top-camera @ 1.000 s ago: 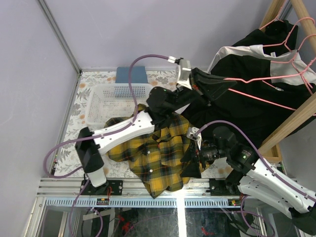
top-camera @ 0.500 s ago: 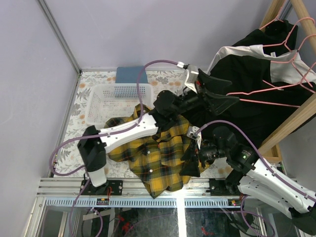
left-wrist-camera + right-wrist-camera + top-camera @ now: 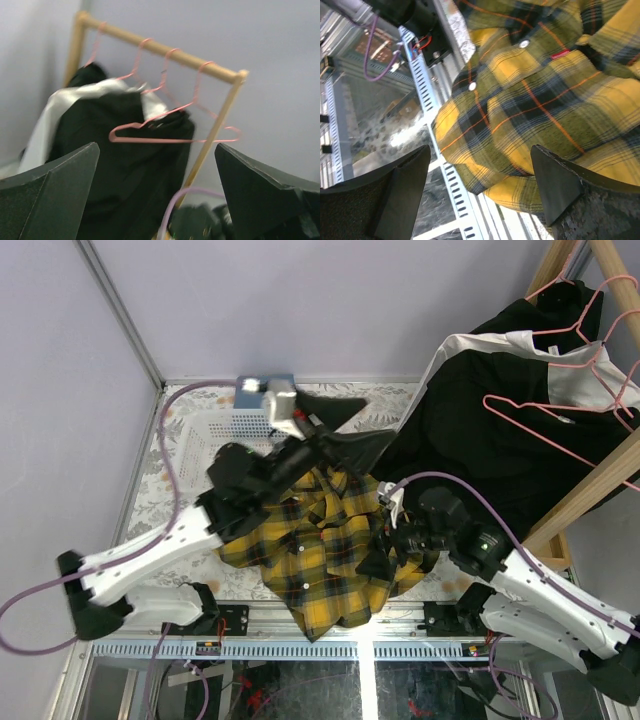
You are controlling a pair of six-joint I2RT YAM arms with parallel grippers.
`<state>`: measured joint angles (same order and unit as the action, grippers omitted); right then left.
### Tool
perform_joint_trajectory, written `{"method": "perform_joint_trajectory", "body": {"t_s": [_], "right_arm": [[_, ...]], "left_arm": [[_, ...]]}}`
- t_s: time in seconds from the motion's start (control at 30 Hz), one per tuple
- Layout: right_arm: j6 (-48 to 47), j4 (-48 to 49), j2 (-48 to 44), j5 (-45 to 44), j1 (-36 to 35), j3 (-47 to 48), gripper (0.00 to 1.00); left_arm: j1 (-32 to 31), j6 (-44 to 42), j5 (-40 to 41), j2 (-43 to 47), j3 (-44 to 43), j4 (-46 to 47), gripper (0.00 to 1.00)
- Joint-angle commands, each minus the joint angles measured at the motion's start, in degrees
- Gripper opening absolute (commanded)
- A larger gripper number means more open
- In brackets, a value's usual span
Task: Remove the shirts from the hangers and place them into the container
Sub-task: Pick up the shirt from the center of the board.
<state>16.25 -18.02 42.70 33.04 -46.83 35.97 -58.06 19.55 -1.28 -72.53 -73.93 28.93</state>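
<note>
The counter [image 3: 150, 500], under its flowered cover, shows along its 9 and 12 o'clock sides and in a patch at 4 o'clock; my arms and the clothes hide most of the rest. At 2 to 3 o'clock the wooden rack [image 3: 590, 485] is cut off by the corner of the top view. The black shirts [image 3: 470, 440] drape from it in one dark heap with a white panel at the shoulders, and I cannot tell how many garments are in it.

The plaid shirt [image 3: 310, 560] lies crumpled at 6 o'clock, off any hanger, its near hem over the metal rail [image 3: 420, 75]. It is yellow and black with thin orange lines, white buttons and a small red label. My left arm covers its far edge, so I cannot tell whether it reaches the container [image 3: 195, 440]. That white perforated basket sits at 10 o'clock, with only its 9 o'clock wall and far rim showing.

My left arm stretches from 7 o'clock towards 12, wrist raised over the container, pointing at the rack. My left claw [image 3: 156, 147] is spread wide with nothing in it. My right arm bends in from 5 o'clock, and my right claw [image 3: 480, 147] hangs low over the plaid shirt's 3 o'clock edge, fingers apart and gripping nothing.

The pink wire hangers [image 3: 585, 390] hook over the rack at 2 o'clock, blurred in my left wrist view. A blue cloth [image 3: 245, 400] peeks out at 11 o'clock, beyond the container.
</note>
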Motion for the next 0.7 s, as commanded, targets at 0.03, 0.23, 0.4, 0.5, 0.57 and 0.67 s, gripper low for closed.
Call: {"method": "perform_joint_trajectory", "body": {"t_s": [0.03,0.23,0.4,0.5,0.57,0.67], "right_arm": [[-0.9,1.5,6.9,-9.7,-0.8,6.3,0.87],[-0.3,1.2,16.6,-27.6,-3.8,13.4,0.87],[-2.5,2.0,25.4,-35.4,-5.0,20.4,0.92],[-4.5,4.7,31.1,-35.7,-5.0,24.5,0.99],[-6.0,4.6,36.3,-34.3,-5.0,28.7,1.0],[-6.8,2.6,45.9,-33.1,-5.0,35.4,0.99]], "left_arm": [[0.4,1.4,22.9,14.9,15.7,-20.5,1.0],[0.6,21.3,38.7,27.2,26.6,-45.1,1.0],[0.7,37.4,41.4,35.7,35.6,-54.0,1.0],[0.7,45.5,42.7,38.6,37.9,-60.7,1.0],[0.7,48.4,43.5,39.9,38.6,-64.6,1.0],[0.7,53.0,45.5,41.8,38.6,-72.4,1.0]]}}
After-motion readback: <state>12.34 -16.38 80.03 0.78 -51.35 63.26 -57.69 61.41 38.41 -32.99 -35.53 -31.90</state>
